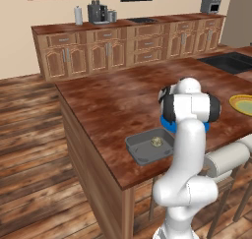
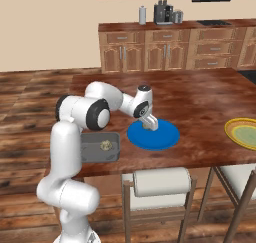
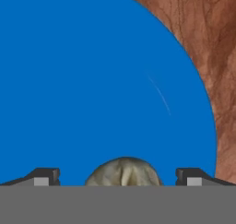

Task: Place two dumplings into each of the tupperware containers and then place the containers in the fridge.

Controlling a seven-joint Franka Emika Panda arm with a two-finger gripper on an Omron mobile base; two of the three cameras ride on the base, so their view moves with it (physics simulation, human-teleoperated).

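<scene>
Dark grey tub (image 1: 149,147): left base view, I see it near the counter (image 1: 113,100) edge, long axis running along that edge. One dumpling in it (image 1: 156,141), toward its far-right part.
Blue plate (image 1: 167,126): mostly hidden behind my arm, just past the tub.
Yellow-green plate (image 1: 243,105): far right on counter, well apart.
Right base view: gripper (image 2: 148,126) down over blue plate (image 2: 165,137), at its left part. Grey tub (image 2: 102,148) just left of plate, dumpling (image 2: 105,145) roughly mid-tub.
Hand view: fingertips (image 3: 46,177) spread wide, jaws apart w/ a second dumpling (image 3: 123,171) between them, not touching either. It's roundish, no clear long axis; crease runs up-down in view. Sits on blue plate (image 3: 92,80); wood counter (image 3: 203,43) at upper right.
</scene>
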